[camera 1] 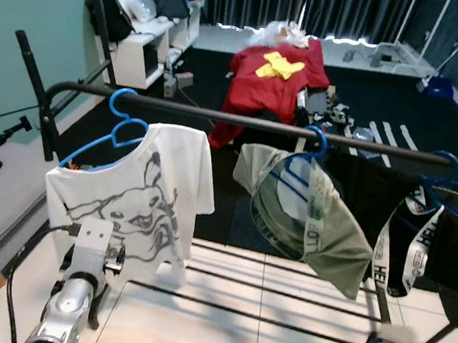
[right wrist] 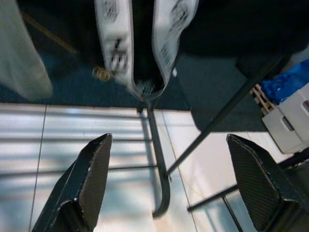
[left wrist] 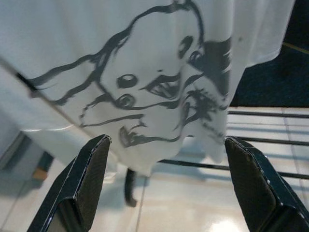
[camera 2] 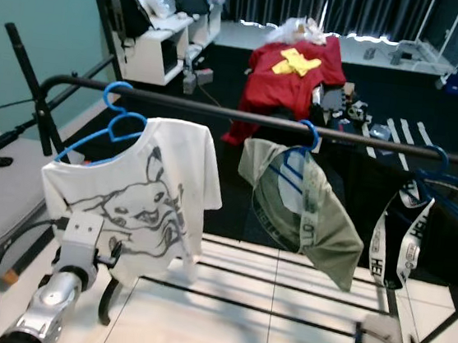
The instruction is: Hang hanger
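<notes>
My left hand point(left wrist: 164, 188) is released, its two black fingers point(left wrist: 79, 181) spread wide and holding nothing, low in front of the white T-shirt point(camera 1: 139, 198) with the black line drawing of a cartoon face. From my head that hand sits at about 7 o'clock, just below the shirt's hem. My right hand point(right wrist: 169, 186) is released too, fingers apart over the pale floor tiles point(right wrist: 67, 140), with the foot of the rack's leg point(right wrist: 161, 188) between them and a black-and-white printed strap point(right wrist: 166, 29) hanging beyond. The white T-shirt hangs on a blue hanger point(camera 1: 123, 122) whose hook is over the dark clothes rail point(camera 1: 251, 123), at 10 o'clock. Along the rail toward 1 o'clock an olive-green garment point(camera 1: 322, 223) hangs on a second blue hanger point(camera 1: 315, 142), and at 3 o'clock a third blue hanger point(camera 1: 449, 168) carries dark clothing point(camera 1: 375, 196). Past the rail, at 12 o'clock, a red cloth point(camera 1: 273, 77) with a yellow piece point(camera 1: 278, 64) on it lies on the dark floor.
</notes>
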`<state>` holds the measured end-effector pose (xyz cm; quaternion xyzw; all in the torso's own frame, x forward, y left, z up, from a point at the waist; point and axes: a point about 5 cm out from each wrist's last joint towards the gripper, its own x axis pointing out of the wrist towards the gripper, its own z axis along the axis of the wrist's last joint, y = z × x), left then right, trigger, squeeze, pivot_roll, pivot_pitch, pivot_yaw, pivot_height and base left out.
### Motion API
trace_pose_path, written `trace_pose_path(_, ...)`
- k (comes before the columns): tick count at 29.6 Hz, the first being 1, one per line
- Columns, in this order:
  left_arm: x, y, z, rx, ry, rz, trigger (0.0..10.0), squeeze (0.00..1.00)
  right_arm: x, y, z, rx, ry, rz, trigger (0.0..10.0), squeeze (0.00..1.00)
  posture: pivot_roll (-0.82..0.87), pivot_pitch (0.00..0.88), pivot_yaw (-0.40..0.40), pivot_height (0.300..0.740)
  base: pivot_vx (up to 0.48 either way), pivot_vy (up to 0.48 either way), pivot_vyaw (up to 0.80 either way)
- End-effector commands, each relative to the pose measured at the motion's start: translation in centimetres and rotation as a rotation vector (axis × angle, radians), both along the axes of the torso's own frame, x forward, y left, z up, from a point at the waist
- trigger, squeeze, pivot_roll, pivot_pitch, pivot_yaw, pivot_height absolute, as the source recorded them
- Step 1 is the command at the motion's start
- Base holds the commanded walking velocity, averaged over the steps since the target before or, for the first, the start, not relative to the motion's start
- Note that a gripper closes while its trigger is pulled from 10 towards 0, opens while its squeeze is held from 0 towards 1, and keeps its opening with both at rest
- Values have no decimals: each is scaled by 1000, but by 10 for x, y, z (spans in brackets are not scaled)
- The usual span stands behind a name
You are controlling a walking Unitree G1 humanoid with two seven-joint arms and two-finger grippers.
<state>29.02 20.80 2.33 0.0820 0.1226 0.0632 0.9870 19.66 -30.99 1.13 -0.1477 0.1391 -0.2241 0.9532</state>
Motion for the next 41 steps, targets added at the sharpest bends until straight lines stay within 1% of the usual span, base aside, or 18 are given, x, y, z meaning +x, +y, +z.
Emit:
trace_pose_path(1, -1, 0, -3, -35, 20, 10, 10000, 0, 2, -5, 2, 64, -10, -26, 10000, 0, -84, 33, -30, 740, 0, 0, 0)
trace_pose_path(3, -1, 0, -3, -35, 20, 10, 10000, 0, 2, -5, 2, 64, -10, -26, 10000, 0, -84, 33, -30, 740, 0, 0, 0)
trace_pose_path(8, -4, 4, -1, -105, 25, 9, 10000, 0, 10, -17, 11, 161, 8, 48, 10000, 0, -70, 55, -32, 740, 0, 0, 0)
trace_pose_path(11, -10, 6, -5, -131, 38, -11, 10000, 0, 9, -21, 10, 150, 10, 85, 10000, 0, -54, 58, -36, 740, 0, 0, 0)
trace_pose_path(14, -11, 5, -7, -142, 40, -15, 10000, 0, 14, -18, 10, 171, -7, 93, 10000, 0, -40, 57, -34, 740, 0, 0, 0)
trace_pose_path(16, -10, 1, -6, -150, 29, -23, 10000, 0, 39, 0, 16, 218, -55, 155, 10000, 0, -38, 57, -43, 740, 0, 0, 272)
trace_pose_path(18, -9, 0, -5, -154, 26, -25, 10000, 0, 48, 7, 21, 249, -76, 183, 10000, 0, -38, 57, -43, 740, 0, 0, 544)
trace_pose_path(20, -9, 0, -5, -154, 26, -25, 10000, 0, 48, 7, 21, 249, -76, 183, 10000, 0, -38, 57, -43, 740, 0, 0, 544)
trace_pose_path(22, -4, -3, -2, -185, 14, -42, 10000, 0, 73, 19, 42, 244, -153, 264, 10000, 0, -41, 77, -33, 740, 0, 0, 800)
trace_pose_path(24, -2, -4, -2, -193, 12, -48, 10000, 0, 78, 21, 49, 237, -174, 287, 10000, 0, -41, 77, -33, 740, 0, 0, 800)
trace_pose_path(25, -2, -6, -1, -194, 15, -66, 10000, 0, 89, 25, 70, 215, -247, 325, 10000, 0, -37, 87, -25, 740, 0, 0, 800)
trace_pose_path(27, -2, -6, -1, -194, 15, -66, 10000, 0, 89, 25, 70, 215, -247, 325, 10000, 0, -37, 87, -25, 740, 0, 0, 800)
trace_pose_path(29, -1, -7, 0, -190, 21, -99, 10000, 0, 105, 32, 120, 169, -397, 400, 10000, 0, -33, 103, -26, 740, 0, 0, 800)
trace_pose_path(31, -1, -7, 0, -190, 21, -99, 10000, 0, 105, 32, 120, 169, -397, 400, 10000, 0, -33, 103, -26, 740, 0, 0, 800)
trace_pose_path(33, -3, -9, 0, -194, 29, -130, 10000, 0, 112, 36, 159, 106, -499, 458, 10000, 0, -45, 107, -21, 740, 0, 0, 800)
trace_pose_path(36, -3, -9, 0, -194, 29, -130, 10000, 0, 112, 36, 159, 106, -499, 458, 10000, 0, -45, 107, -21, 740, 0, 0, 800)
trace_pose_path(38, -7, -17, -5, -198, 51, -189, 10000, 0, 111, 34, 182, 68, -563, 456, 10000, 0, -60, 106, -8, 740, 0, 0, 0)
trace_pose_path(41, -10, -27, -9, -191, 72, -251, 10000, 0, 108, 33, 189, 56, -580, 440, 10000, 0, -72, 114, 2, 740, 0, 0, 0)
